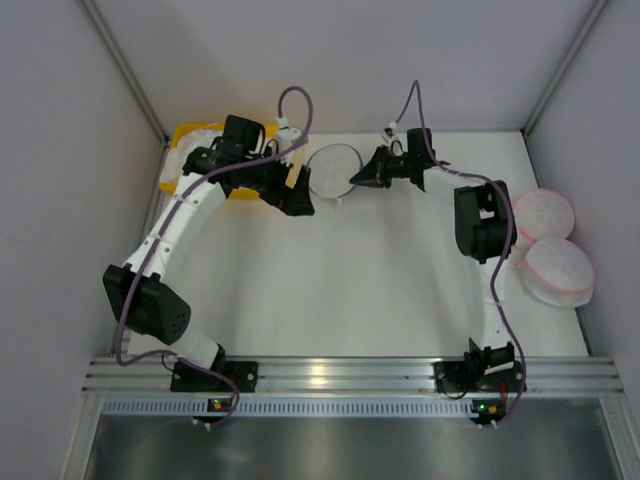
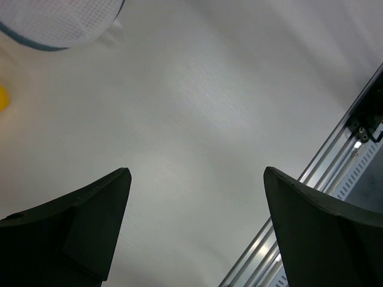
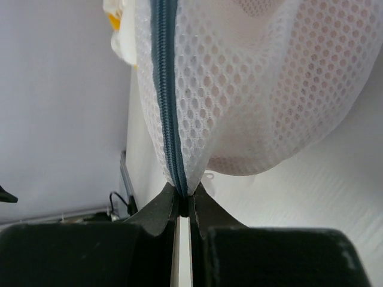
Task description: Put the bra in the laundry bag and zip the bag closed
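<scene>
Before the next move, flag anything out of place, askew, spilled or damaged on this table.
Nothing spilled or damaged stands out. The laundry bag is pinched at its grey zipper rim by the shut right gripper; the left gripper is open and empty. The two pink-rimmed pouches overlap at the right edge of the table.

The left arm (image 1: 180, 220) and right arm (image 1: 482, 222) had white links, black joints and purple cables (image 1: 297, 92); the fingers (image 2: 78, 233) were black wedges.

The flat white tabletop (image 1: 380, 290) is lit brightly and evenly from above, with only faint shadows cast. Glare is seen on the silver aluminium rail (image 1: 320, 375), and the near black fingers (image 2: 78, 233) are blurred.
</scene>
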